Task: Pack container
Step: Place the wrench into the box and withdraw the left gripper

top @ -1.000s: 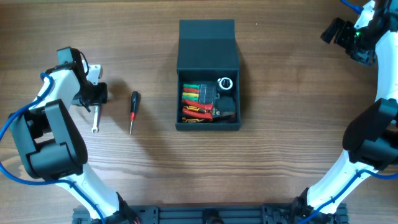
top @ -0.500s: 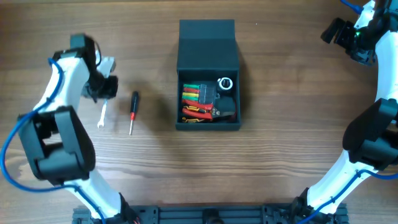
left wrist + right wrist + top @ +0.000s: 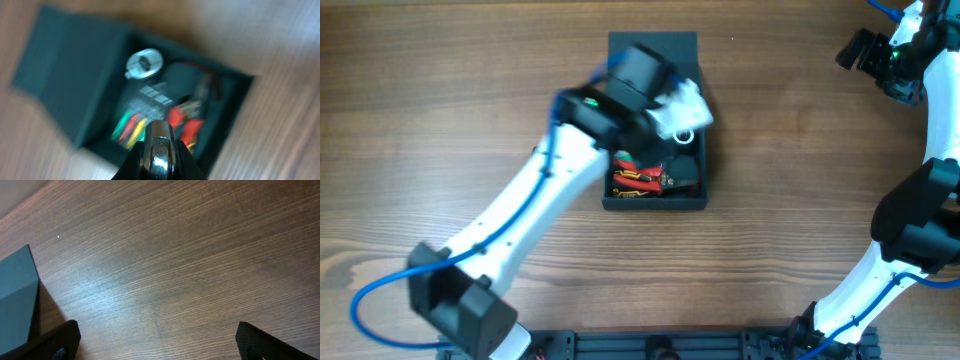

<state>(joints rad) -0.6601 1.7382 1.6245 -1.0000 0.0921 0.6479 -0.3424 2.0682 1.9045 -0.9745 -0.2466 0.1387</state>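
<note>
Left wrist view shows the left claw (image 3: 158,165) clenched on a shiny metal tool (image 3: 157,142) above the open container (image 3: 65,75); the right claw (image 3: 159,342) hangs released over the worktop (image 3: 175,255).

The container (image 3: 653,52) is dark teal-grey. The tool handles (image 3: 132,127) are red, green and yellow, the metal tool (image 3: 159,150) is silvery, and the table (image 3: 800,150) is brown wood-grain.

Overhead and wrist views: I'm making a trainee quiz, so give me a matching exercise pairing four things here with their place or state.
1 left claw
2 right claw
3 red-handled tool
4 lid

a lying inside the container
b open, far right of the container
c swung open
d over the container, shut on a metal tool

Pairs: 1-d, 2-b, 3-a, 4-c
</note>
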